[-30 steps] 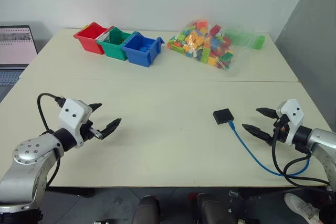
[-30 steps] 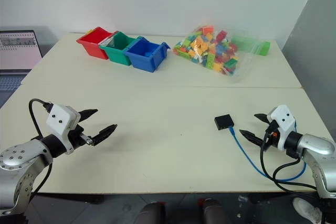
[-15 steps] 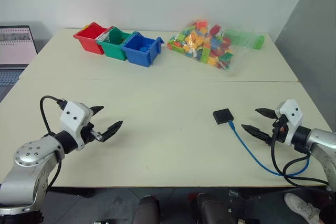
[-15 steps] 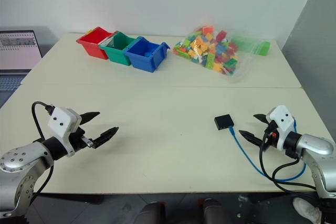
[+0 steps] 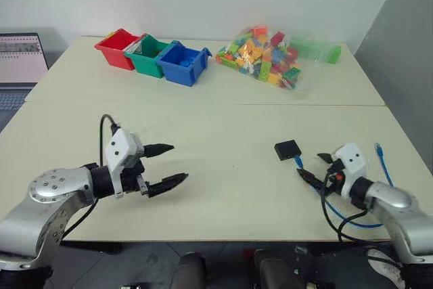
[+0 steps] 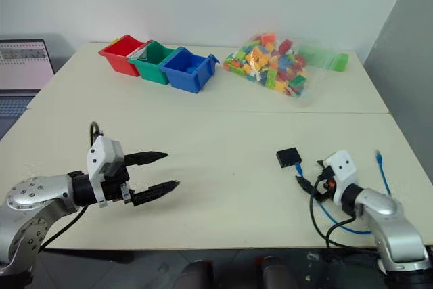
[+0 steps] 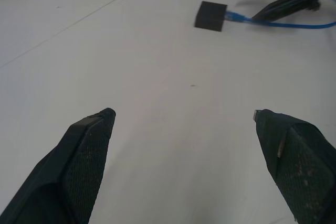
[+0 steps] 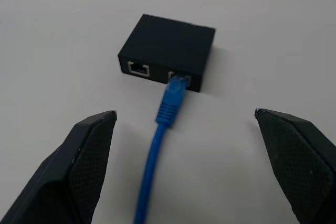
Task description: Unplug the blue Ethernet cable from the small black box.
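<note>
Right pincer (image 8: 184, 145) is sitting wide open just short of the small black box (image 8: 169, 51), holding nothing, with the blue Ethernet cable (image 8: 157, 150) running straight up the gap between its two fingers without touching either one. The plug is still seated in one of the two ports on the box's near face, and the port next to it is standing empty. From the head camera the box (image 5: 287, 149) is lying flat on the table (image 5: 223, 187) at about 11 o'clock from the right pincer (image 5: 312, 167), really close, and the cable (image 5: 352, 221) is trailing back from it past the pincer toward the table's near edge at 5 o'clock, looping round there, with its free end (image 5: 379, 147) lying at about 3 o'clock from the box. Left pincer (image 5: 169, 164) is also spread fully open with nothing in it, hovering over bare table well apart from the box, fingers pointing toward 3 o'clock. Farther out at the back of the table, the red bin (image 5: 118, 48), green bin (image 5: 149, 54) and blue bin (image 5: 182, 63) are sitting touching in a row at around 11 o'clock, and a clear bag of colourful bricks (image 5: 267, 57) is lying at roughly 1 o'clock. A laptop (image 5: 20, 59) is peeking in at 9 o'clock.
</note>
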